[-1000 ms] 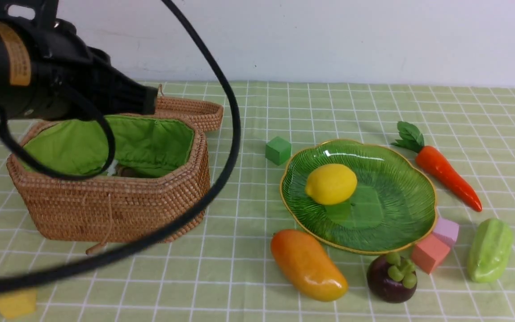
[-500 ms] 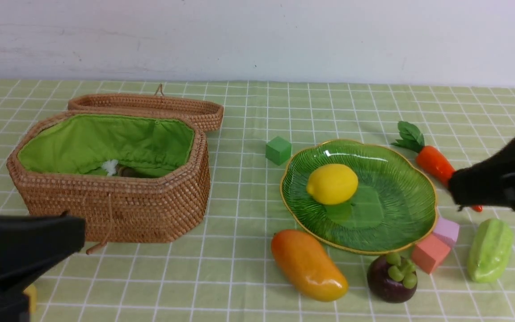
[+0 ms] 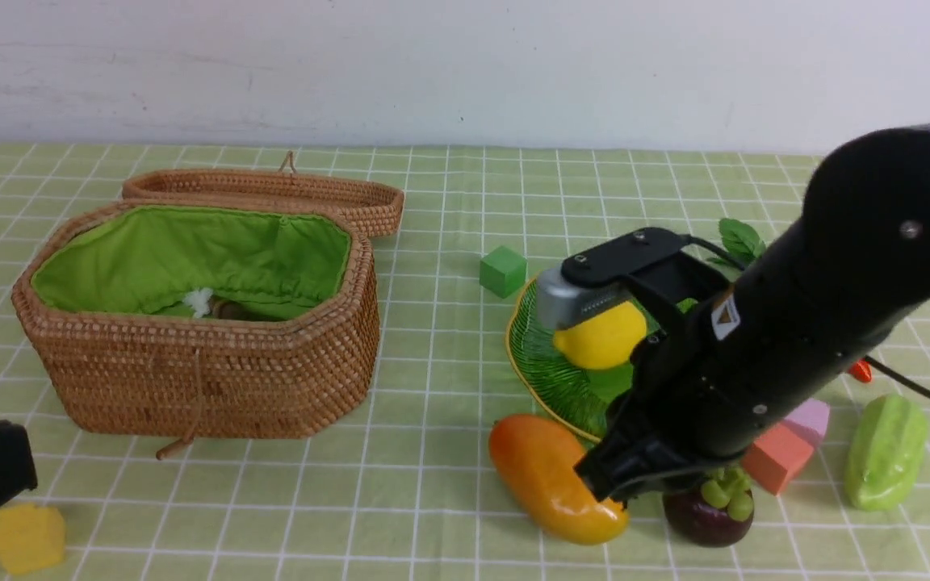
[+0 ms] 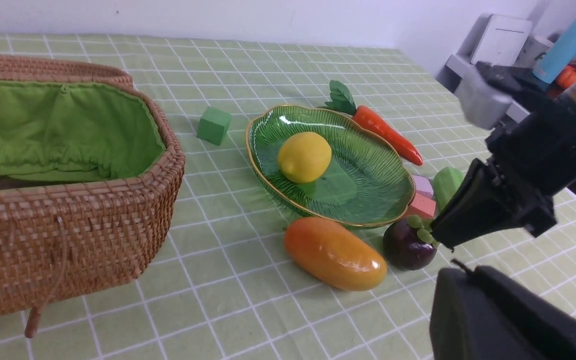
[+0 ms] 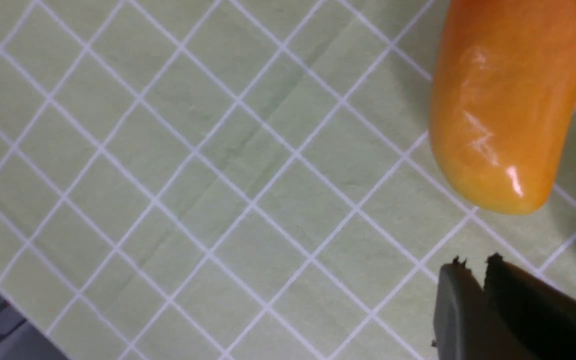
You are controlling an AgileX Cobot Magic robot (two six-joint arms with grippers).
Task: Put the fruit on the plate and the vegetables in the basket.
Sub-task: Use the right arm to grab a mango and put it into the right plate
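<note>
The yellow lemon (image 3: 598,339) lies on the green plate (image 3: 542,375), which my right arm partly hides. The orange mango (image 3: 546,472) and the purple mangosteen (image 3: 703,516) rest on the cloth in front of the plate. My right gripper (image 3: 592,484) hangs well above the cloth, its tips (image 5: 473,262) nearly together and holding nothing. Of the carrot, only the leaves (image 3: 739,238) and tip show; the pale green ridged piece (image 3: 885,452) lies at the right. The open wicker basket (image 3: 190,379) stands at the left. My left gripper (image 4: 460,270) is shut and empty at the near left.
The basket's lid (image 3: 271,194) leans behind it. A green cube (image 3: 502,271) sits left of the plate. A pink cube (image 3: 776,461) and a lilac cube (image 3: 810,418) touch the plate's right front. A yellow cube (image 3: 27,538) lies at the near left.
My left arm has pulled back from over the basket to the near left corner. My right arm has swung in from the right, over the plate, down toward the mango and mangosteen.
</note>
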